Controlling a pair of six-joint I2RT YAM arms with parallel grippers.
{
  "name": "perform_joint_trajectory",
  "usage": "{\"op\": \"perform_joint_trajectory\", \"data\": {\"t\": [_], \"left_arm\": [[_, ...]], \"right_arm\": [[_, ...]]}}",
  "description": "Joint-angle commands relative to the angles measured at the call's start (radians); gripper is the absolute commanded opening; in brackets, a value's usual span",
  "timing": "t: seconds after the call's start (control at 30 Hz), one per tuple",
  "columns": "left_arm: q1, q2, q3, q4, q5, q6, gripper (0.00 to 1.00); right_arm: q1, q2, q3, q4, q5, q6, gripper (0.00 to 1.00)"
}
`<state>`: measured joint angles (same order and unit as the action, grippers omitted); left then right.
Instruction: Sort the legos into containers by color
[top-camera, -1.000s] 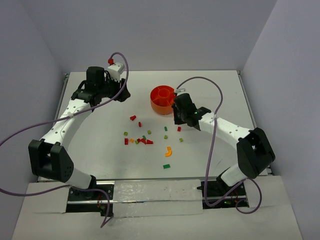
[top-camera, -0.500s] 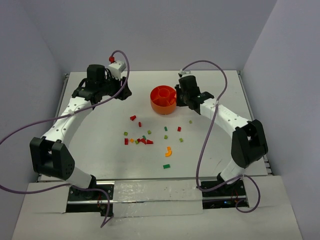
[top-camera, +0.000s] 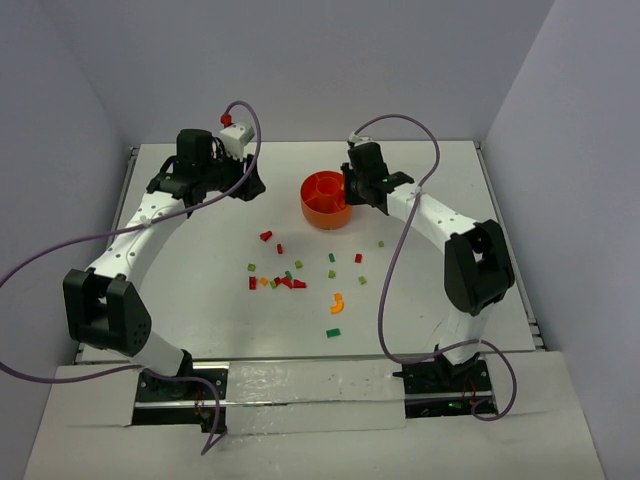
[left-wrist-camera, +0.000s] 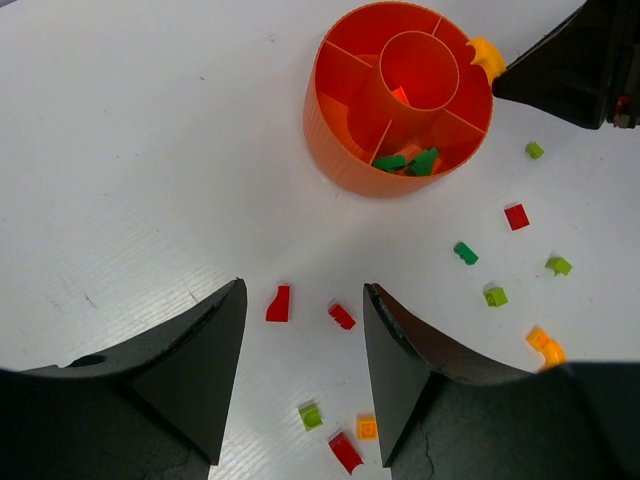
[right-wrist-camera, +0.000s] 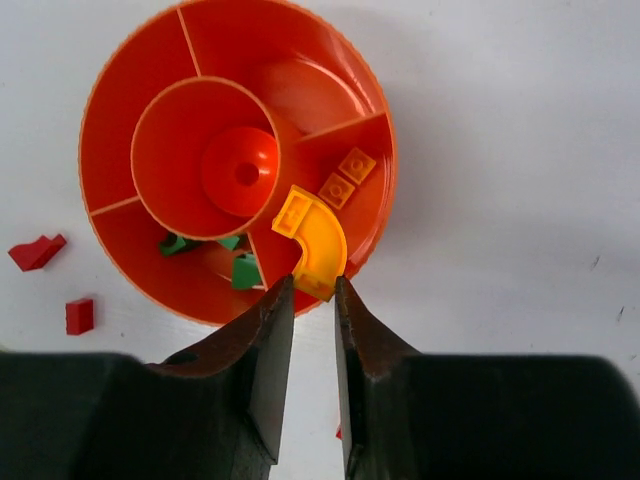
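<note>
1 curved orange brick (right-wrist-camera: 312, 240) is pinched at its lower end in the narrow jaws of the right end effector (right-wrist-camera: 312, 285), over the bowl (right-wrist-camera: 260, 30). Release it above the compartment holding 2 orange plates (right-wrist-camera: 347, 177). Its upper tip sits near the central cup (right-wrist-camera: 190, 130), and green bricks (right-wrist-camera: 245, 270) lie next door, so shift outward first. The left end effector (left-wrist-camera: 302, 298) hangs wide and empty over loose legos (left-wrist-camera: 278, 303) on the worktop (left-wrist-camera: 130, 150).
</note>
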<state>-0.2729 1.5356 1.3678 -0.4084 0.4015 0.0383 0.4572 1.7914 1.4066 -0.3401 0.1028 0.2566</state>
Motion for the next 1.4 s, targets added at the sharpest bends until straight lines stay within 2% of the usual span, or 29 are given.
{"op": "perform_joint_trajectory", "data": {"t": [0.0,0.2,0.4,0.53,0.63,0.73,0.87,0.9,1.03,1.13,1.23,1.3,1.37], "left_arm": [[0.006,0.006,0.049,0.023,0.024,0.009,0.60],[0.006,0.006,0.044,0.021,0.020,0.015,0.61],[0.006,-0.002,0.033,0.028,0.030,-0.013,0.61],[-0.018,-0.024,-0.073,0.052,0.060,-0.103,0.60],[-0.115,-0.051,-0.190,0.060,0.002,-0.102,0.59],[-0.197,-0.065,-0.248,0.076,-0.018,-0.065,0.60],[-0.256,-0.047,-0.291,0.116,0.034,0.054,0.60],[-0.266,-0.039,-0.292,0.130,0.045,0.058,0.60],[-0.361,0.059,-0.236,0.203,0.053,0.119,0.58],[-0.413,0.122,-0.194,0.235,0.040,0.229,0.54],[-0.435,0.223,-0.108,0.176,0.074,0.327,0.51],[-0.435,0.298,0.012,0.085,0.123,0.410,0.50],[-0.435,0.325,0.038,0.078,0.128,0.439,0.49]], "right_arm": [[-0.009,0.023,0.078,-0.007,-0.010,0.009,0.33],[-0.009,0.042,0.103,-0.034,-0.005,0.006,0.47],[-0.009,0.020,0.099,-0.046,-0.008,0.009,0.48],[-0.010,-0.034,0.086,-0.051,-0.003,0.004,0.55],[-0.029,-0.073,0.077,-0.070,0.008,0.005,0.61],[-0.054,-0.098,0.063,-0.079,0.002,0.010,0.72],[-0.100,-0.142,0.038,-0.097,-0.008,0.013,0.97],[-0.103,-0.145,0.035,-0.100,-0.008,0.013,0.98],[-0.156,-0.173,0.028,-0.122,-0.040,0.029,1.00],[-0.205,-0.181,0.029,-0.140,-0.081,0.045,1.00],[-0.247,-0.193,0.023,-0.148,-0.105,0.038,1.00],[-0.279,-0.213,0.008,-0.149,-0.143,0.017,1.00],[-0.299,-0.222,0.004,-0.149,-0.157,0.010,1.00]]}}
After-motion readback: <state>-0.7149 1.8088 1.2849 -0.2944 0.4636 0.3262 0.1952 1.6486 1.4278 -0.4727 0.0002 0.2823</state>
